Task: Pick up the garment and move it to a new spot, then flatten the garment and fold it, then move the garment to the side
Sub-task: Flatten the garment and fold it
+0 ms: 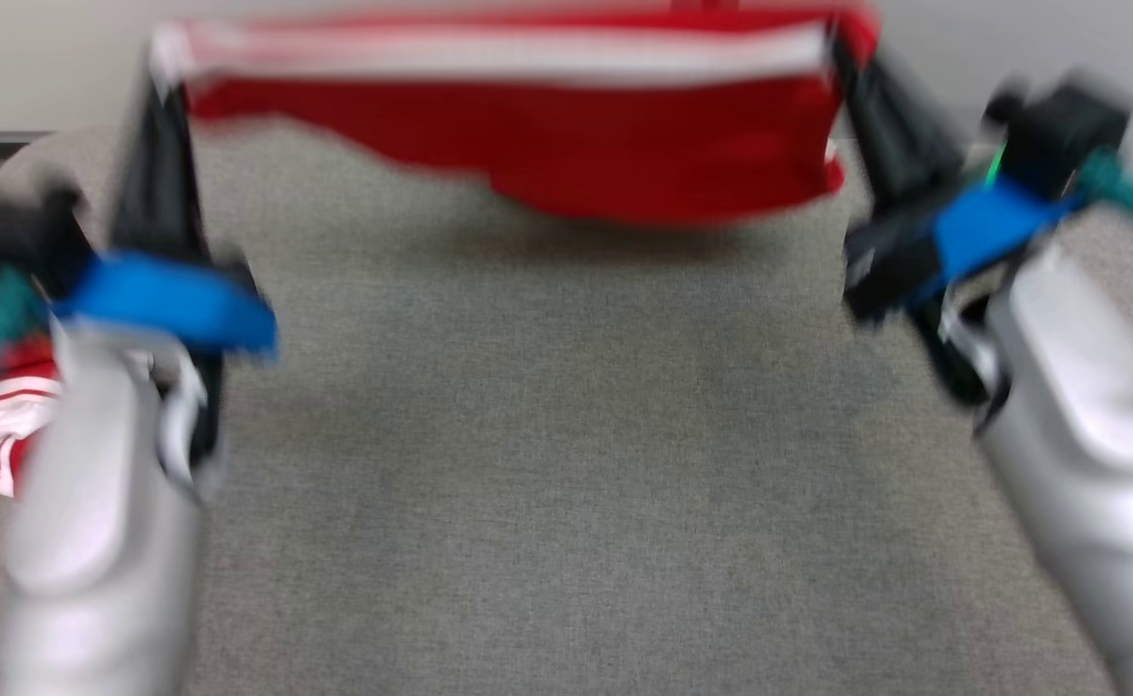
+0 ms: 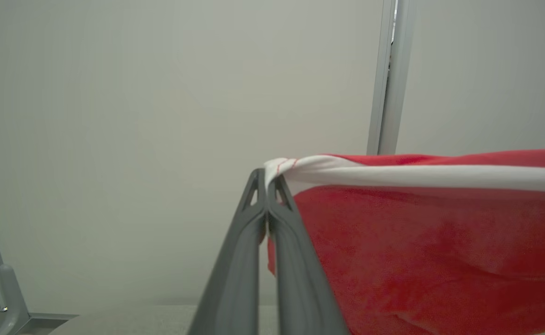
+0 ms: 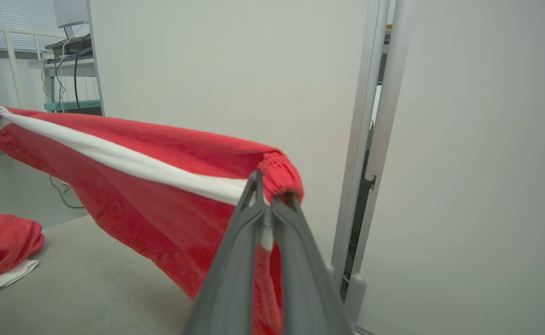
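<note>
Left claw [image 2: 267,179] is clenched on one white-banded corner of the red garment [image 1: 624,155], and the right claw [image 3: 265,188] is clenched on the opposite corner. The cloth hangs stretched between them above the far part of the grey table [image 1: 566,464], its lower edge sagging and apparently clear of the surface. I judge this to be the carry-and-spread step: the garment is lifted and pulled taut but not yet laid flat. The next move calls for lowering both corners evenly, so the hanging edge touches down first, then drawing the cloth out smooth over the bare table. At the table's left edge, well apart, lies a heap of other red and white cloth [image 3: 3,246]. Beyond stand pale partition panels [image 2: 161,116] joined by a light post [image 2: 388,83], with a shelf with cables [image 3: 68,46] farther off.
</note>
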